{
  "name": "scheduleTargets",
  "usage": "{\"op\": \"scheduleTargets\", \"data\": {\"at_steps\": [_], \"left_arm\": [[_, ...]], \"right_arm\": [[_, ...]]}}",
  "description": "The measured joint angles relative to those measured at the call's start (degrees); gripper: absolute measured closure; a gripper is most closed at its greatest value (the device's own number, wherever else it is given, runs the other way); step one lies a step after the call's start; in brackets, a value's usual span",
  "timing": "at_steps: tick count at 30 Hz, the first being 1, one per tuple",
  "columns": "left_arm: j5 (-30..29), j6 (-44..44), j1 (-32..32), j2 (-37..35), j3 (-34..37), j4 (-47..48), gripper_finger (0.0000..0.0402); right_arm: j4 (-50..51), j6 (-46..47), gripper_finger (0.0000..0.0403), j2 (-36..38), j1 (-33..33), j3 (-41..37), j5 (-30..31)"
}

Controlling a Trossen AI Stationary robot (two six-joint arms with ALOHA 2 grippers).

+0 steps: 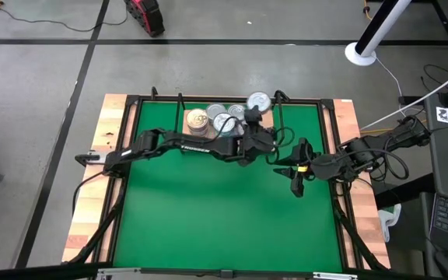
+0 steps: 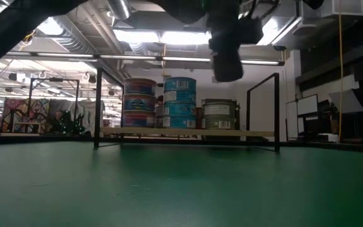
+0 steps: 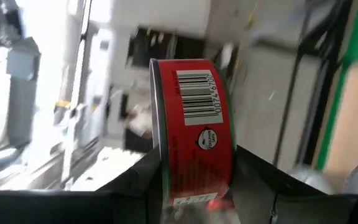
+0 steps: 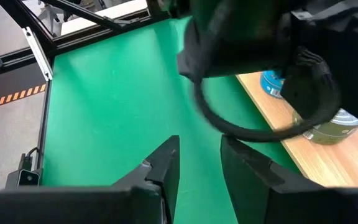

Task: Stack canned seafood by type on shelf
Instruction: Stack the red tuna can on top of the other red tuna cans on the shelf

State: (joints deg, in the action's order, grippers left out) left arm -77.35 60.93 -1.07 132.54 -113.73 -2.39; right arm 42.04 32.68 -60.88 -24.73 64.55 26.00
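The shelf (image 2: 188, 132) is a light-wood board with black wire uprights, at the green mat's far edge (image 1: 232, 117). On it stand tin stacks: a red-and-brown one (image 2: 139, 101), a teal one (image 2: 179, 101) and a grey-green one (image 2: 219, 115). Their silvery lids (image 1: 224, 122) show from above. My left gripper (image 3: 194, 180) is up over the shelf's right part (image 1: 255, 124) and shut on a red tin (image 3: 194, 118). My right gripper (image 4: 197, 158) hovers open above the mat (image 1: 295, 183), right of the shelf's near edge. My left gripper pinches the red tin between its two fingers (image 3: 135, 180). One finger lies on each flat end, and the labelled side wall (image 3: 197, 149) with its barcode faces the camera. The tin is lifted clear and held upright, touching neither shelf nor mat.
The green mat (image 1: 208, 210) lies open in front of the shelf. A black frame (image 1: 131, 155) borders it, with wooden table edges (image 1: 92, 202) outside. The left arm's body and cable (image 4: 247, 62) hang close in front of my right gripper.
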Motion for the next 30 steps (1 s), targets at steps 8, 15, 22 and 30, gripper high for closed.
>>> {"op": "scheduleTargets", "data": {"at_steps": [8,15,22,30], "left_arm": [[-2.3,-10.8,-2.1,0.6,0.0,9.3,0.0261],[0.4,-17.1,-2.4,0.6,0.0,11.3,0.0261],[0.8,-19.6,-2.3,0.6,0.0,15.9,0.0261],[4.7,-29.0,-2.8,0.6,0.0,27.4,0.0261]], "right_arm": [[0.0,0.0,0.0285,0.0,0.0,0.0,0.0],[0.1,0.0,0.0285,0.0,0.0,0.0,0.0],[0.1,0.0,0.0285,0.0,0.0,0.0,1.5],[0.1,0.0,0.0285,0.0,0.0,0.0,1.5]]}}
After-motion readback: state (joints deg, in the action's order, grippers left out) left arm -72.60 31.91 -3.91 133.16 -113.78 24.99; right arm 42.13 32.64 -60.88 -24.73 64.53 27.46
